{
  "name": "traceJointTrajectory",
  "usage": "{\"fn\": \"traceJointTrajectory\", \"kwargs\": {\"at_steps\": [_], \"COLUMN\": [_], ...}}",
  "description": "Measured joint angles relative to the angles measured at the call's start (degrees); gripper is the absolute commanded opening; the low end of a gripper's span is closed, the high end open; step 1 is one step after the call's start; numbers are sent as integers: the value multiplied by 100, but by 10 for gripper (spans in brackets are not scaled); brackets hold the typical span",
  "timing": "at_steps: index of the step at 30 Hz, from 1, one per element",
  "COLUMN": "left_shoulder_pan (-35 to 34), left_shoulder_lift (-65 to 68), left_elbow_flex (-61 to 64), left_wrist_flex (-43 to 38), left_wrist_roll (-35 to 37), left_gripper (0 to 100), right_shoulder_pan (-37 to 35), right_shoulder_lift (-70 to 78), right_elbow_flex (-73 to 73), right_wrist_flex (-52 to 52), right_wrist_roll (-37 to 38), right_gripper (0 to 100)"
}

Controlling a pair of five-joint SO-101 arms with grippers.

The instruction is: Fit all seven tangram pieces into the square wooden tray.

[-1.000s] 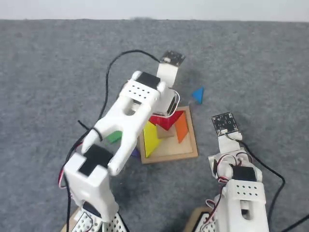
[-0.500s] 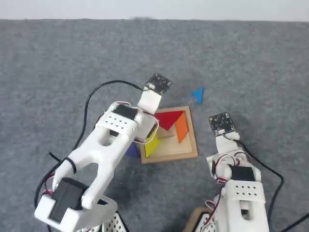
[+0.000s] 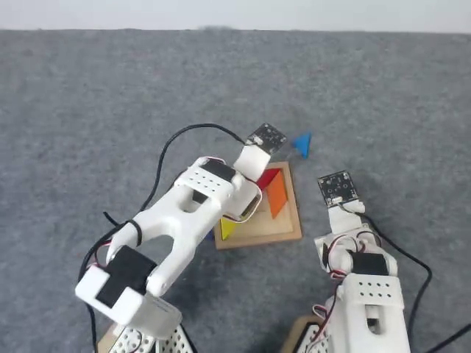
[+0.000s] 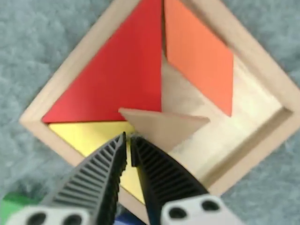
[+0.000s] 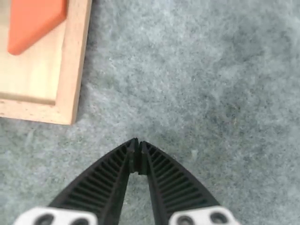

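Observation:
The square wooden tray (image 4: 255, 140) holds a red triangle (image 4: 119, 77), an orange parallelogram (image 4: 199, 58) and a yellow triangle (image 4: 93, 133). My left gripper (image 4: 129, 138) hangs over the tray's middle, shut on the edge of a tan wooden triangle (image 4: 164, 126) that sits tilted above the tray floor. In the high view the left arm (image 3: 199, 206) covers much of the tray (image 3: 272, 237). My right gripper (image 5: 136, 143) is shut with nothing in it, over grey carpet just off a tray corner (image 5: 61, 108).
A small blue triangle (image 3: 302, 143) lies on the carpet beyond the tray's far right corner. A green piece (image 4: 9, 201) and a dark blue piece (image 4: 124, 218) lie on the carpet beside the tray's yellow side. The right arm (image 3: 357, 257) stands right of the tray.
The left arm pulled back toward the tray's left edge, then swung right again over the tray's middle. The right arm has stayed still.

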State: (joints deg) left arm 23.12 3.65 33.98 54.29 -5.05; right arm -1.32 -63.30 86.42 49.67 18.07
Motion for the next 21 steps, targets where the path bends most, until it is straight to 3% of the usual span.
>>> {"fn": "traceJointTrajectory", "kwargs": {"at_steps": [18, 21], "left_shoulder_pan": [132, 475], "left_shoulder_lift": [-35, -457], "left_elbow_flex": [-202, 35], "left_wrist_flex": [35, 202], "left_wrist_roll": [0, 0], "left_gripper": [12, 12], "right_shoulder_pan": [0, 0], "right_shoulder_lift": [0, 0], "right_elbow_flex": [0, 0], "right_wrist_flex": [0, 0], "right_wrist_roll": [0, 0], "right_gripper": [9, 9]}}
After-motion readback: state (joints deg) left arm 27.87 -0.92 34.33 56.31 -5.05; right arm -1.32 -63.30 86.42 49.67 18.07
